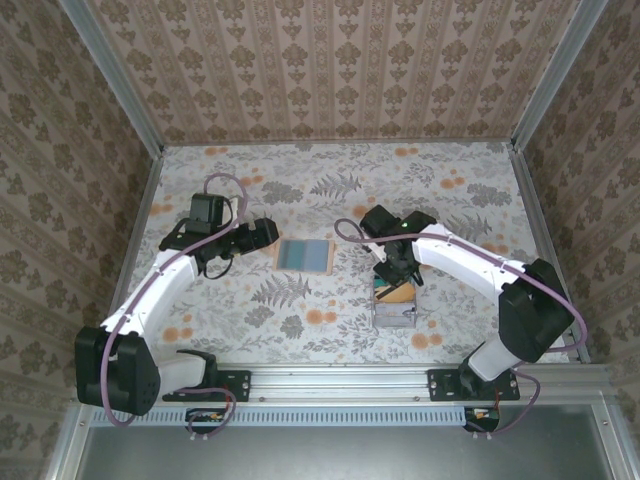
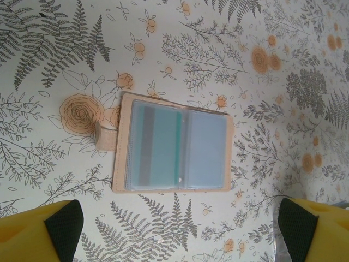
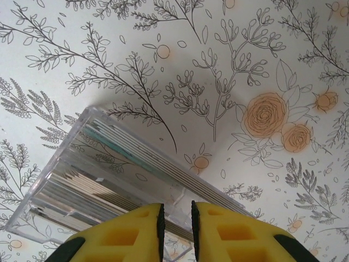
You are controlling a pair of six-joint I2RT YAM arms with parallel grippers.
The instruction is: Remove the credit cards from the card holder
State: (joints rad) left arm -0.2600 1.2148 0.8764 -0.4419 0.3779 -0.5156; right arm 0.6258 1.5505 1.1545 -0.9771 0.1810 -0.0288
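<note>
Card holder (image 1: 303, 255) lay open, teal card (image 2: 161, 153) inside.
I saw L gripper (image 1: 263, 235) wide, R gripper (image 3: 175, 221) narrow over clear box (image 3: 82, 180).

The bench (image 1: 300, 325) is covered edge to edge with a pale sheet printed with grey ferns, leafy sprigs and orange roses. Three walls close it in: the back wall (image 1: 340, 70), the left wall (image 1: 50, 200) and the right wall (image 1: 600, 190) all carry beige paper with a brown damask pattern in bands. Bare metal posts (image 1: 112, 75) rise slanting from the two far corners of the bench. Along the near edge runs a silver metal rail (image 1: 340, 378), with a ribbed strip (image 1: 340, 413) below it and then a plain grey panel (image 1: 340, 452). The light is soft and even, leaving only faint shadows on the bench.
</note>
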